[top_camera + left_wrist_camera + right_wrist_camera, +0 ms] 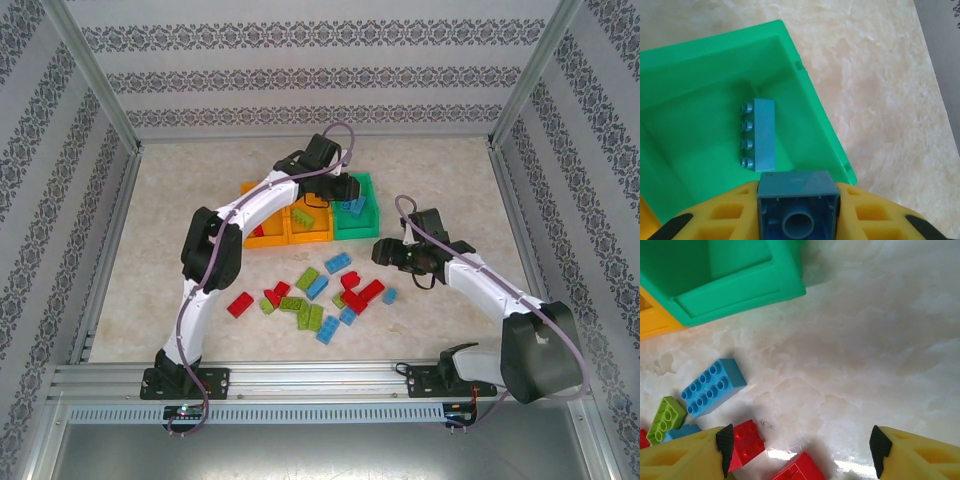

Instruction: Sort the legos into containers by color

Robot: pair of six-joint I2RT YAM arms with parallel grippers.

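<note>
My left gripper [798, 207] is shut on a small blue brick [797, 187], its hollow underside facing the camera. It hangs over the green bin [695, 75], where another blue brick [763, 135] lies on its side. In the top view the left gripper [346, 190] is above the green bin [368, 222], with two orange bins [268, 236] to its left. My right gripper [802, 446] is open and low over the table, with a red brick [746, 441] by its left fingertip. Red, blue and lime green legos [312, 292] lie scattered in front of the bins.
In the right wrist view a blue brick [713, 386], a lime green brick [665, 419] and a second red brick [801, 471] lie near the fingers. The green bin's corner [740, 290] sits at upper left. Metal frame rails [300, 378] bound the marble table.
</note>
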